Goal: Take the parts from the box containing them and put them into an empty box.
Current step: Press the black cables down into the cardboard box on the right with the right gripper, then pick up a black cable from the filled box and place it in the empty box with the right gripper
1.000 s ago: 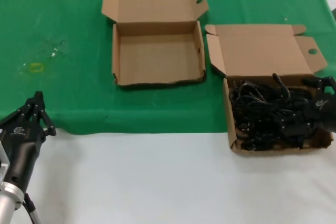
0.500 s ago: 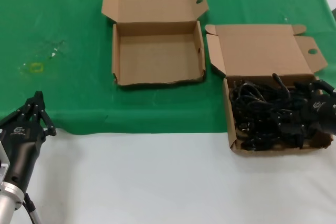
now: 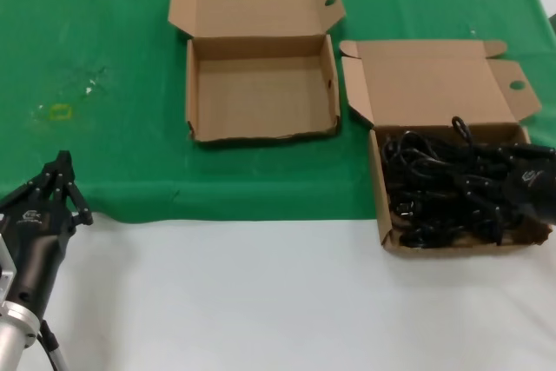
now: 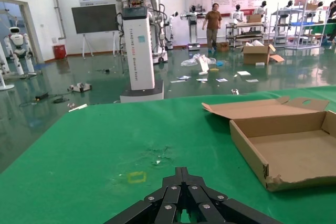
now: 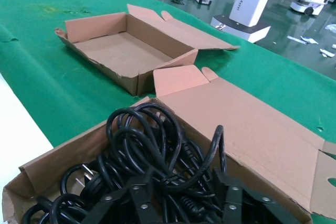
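Jaws, left gripper: drawn together to a point, holding nothing, over the worktop's near left corner, where the green cloth meets the bare white surface.
Left gripper, wrist camera: the same closed black linkage sits low above the cloth, facing a small yellow mark and the open tray of the empty carton.
Yellow mark: on the cloth toward the worktop's left edge, beyond the left gripper.
Empty box: shallow, lid folded flat toward the far edge, sitting on the cloth about midway along the worktop; its bare floor shows in the right wrist view too.
Box containing the parts: of the same size and depth, just beside the empty box toward the worktop's right edge, its near end over the white surface, tall lid leaning back, round-holed tab on its right.
Parts: a tangle of black power cords filling their box; loops rise above the pile and a plug with bare prongs lies among them.
Jaws, right gripper: lowered into the cords at the parts box's right side, fingers spread on either side of a raised loop, not yet clamped on it.
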